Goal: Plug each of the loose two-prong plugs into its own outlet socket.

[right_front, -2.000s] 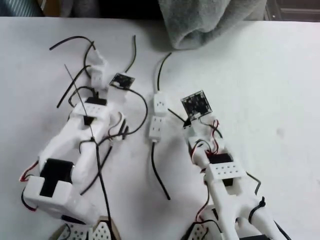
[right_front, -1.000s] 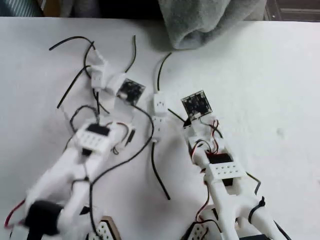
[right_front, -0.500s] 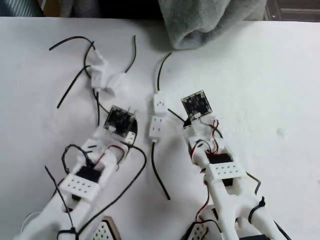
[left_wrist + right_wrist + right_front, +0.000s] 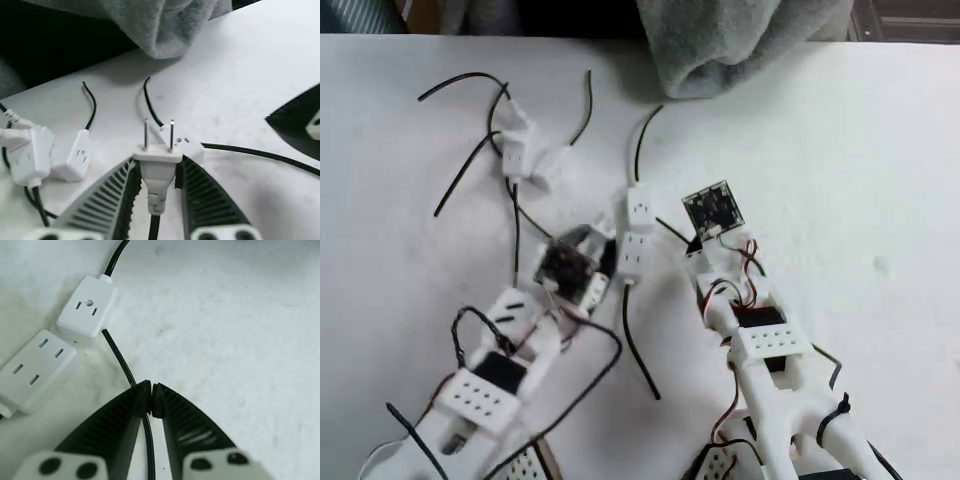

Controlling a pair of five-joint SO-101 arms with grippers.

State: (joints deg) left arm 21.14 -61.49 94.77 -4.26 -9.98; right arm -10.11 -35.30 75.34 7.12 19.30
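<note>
White plastic arms (image 4: 775,400) carry black motors (image 4: 760,318) and looping red and black wires (image 4: 752,270). Each pincer (image 4: 150,400) has black ribbed fingers (image 4: 187,427).

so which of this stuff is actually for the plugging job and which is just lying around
For the job: plug held in the left gripper; single socket; double socket; black cord beneath the right gripper; socket cluster farther back.
Lying about: grey cloth.

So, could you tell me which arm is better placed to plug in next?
Left: the left gripper holds the white plug, prongs toward a socket; the right gripper is shut above a black cord.
</note>
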